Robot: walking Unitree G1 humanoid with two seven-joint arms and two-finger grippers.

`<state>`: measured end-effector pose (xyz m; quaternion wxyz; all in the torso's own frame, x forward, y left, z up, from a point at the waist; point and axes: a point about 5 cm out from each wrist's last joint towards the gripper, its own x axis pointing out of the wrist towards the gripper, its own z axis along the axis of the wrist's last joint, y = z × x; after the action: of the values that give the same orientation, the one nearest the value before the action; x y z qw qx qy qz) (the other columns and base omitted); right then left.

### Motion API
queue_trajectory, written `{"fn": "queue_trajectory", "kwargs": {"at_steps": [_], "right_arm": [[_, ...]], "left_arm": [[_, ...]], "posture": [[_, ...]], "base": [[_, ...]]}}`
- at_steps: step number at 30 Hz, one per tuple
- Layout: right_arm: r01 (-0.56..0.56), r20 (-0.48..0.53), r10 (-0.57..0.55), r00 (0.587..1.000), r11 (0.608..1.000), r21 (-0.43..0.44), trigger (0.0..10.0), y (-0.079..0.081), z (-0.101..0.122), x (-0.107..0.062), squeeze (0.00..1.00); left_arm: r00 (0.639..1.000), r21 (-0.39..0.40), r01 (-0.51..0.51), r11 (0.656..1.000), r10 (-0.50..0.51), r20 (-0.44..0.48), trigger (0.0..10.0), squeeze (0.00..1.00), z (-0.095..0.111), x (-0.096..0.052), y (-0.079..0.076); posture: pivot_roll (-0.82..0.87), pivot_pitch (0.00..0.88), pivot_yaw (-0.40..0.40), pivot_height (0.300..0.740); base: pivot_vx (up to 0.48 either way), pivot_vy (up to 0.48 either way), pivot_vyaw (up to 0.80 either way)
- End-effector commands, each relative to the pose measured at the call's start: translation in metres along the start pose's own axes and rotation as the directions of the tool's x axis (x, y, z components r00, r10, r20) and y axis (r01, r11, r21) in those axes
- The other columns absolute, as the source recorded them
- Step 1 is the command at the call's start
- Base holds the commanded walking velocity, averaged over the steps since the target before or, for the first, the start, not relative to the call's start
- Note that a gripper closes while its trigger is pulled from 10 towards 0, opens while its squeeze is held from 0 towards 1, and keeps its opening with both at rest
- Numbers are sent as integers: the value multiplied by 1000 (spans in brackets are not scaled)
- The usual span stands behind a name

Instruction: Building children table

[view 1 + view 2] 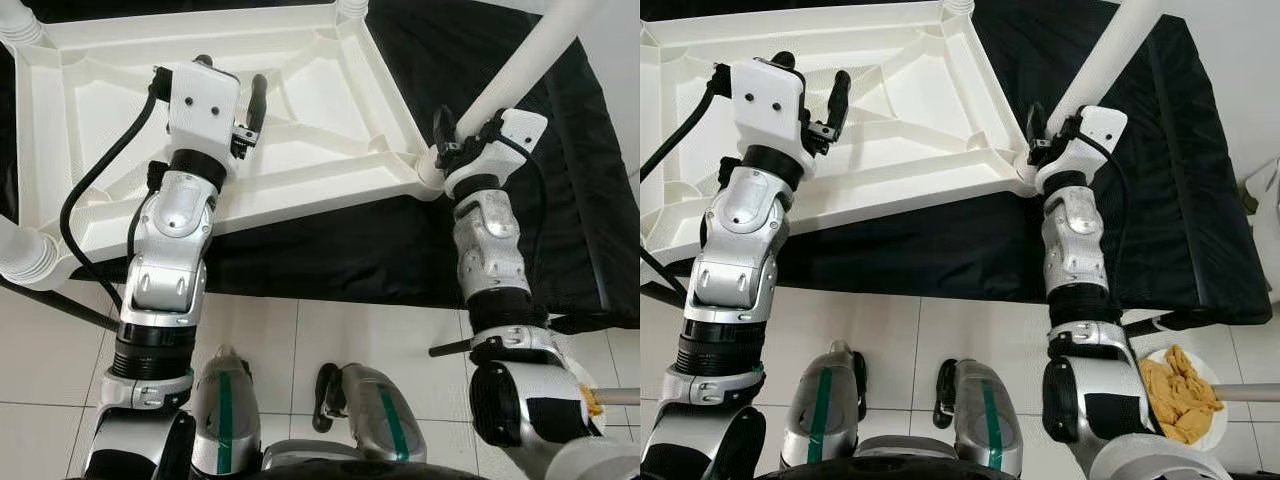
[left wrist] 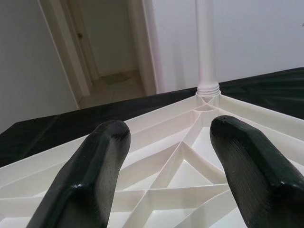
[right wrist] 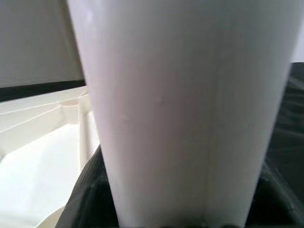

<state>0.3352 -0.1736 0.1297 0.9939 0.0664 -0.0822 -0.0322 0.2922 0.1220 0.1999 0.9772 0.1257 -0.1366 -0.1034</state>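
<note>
White table leg (image 1: 530,62) clamped in right end effector (image 1: 462,137), left end effector (image 1: 232,95) spread wide above upturned tabletop (image 1: 330,90)

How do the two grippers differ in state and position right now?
The left gripper hovers open and empty over the upturned tabletop; the right gripper has its jaws shut on a white table leg at the tabletop's near corner. Both are raised at the tabletop, which lies on a black cloth.

Silver arms, black cables, green-striped legs
</note>
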Motion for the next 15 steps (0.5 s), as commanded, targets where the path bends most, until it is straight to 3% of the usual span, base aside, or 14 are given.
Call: {"fn": "queue_trajectory", "kwargs": {"at_steps": [1,11,15], "right_arm": [[108,-146,-111,983,994,-27,10000,-6,-32,-13,0],[241,-143,-245,959,969,-46,10000,9,-26,2,0],[234,-146,-239,960,971,-52,10000,20,-25,6,0]], "left_arm": [[1000,14,-30,999,30,-4,10000,0,1,1,1],[999,12,-37,999,37,0,10000,0,2,2,0],[999,12,-38,999,38,0,10000,0,2,2,0]], "posture": [[171,45,-75,740],[178,44,-85,740],[179,45,-87,740]], "base": [[0,0,0],[0,0,0],[0,0,0]]}}
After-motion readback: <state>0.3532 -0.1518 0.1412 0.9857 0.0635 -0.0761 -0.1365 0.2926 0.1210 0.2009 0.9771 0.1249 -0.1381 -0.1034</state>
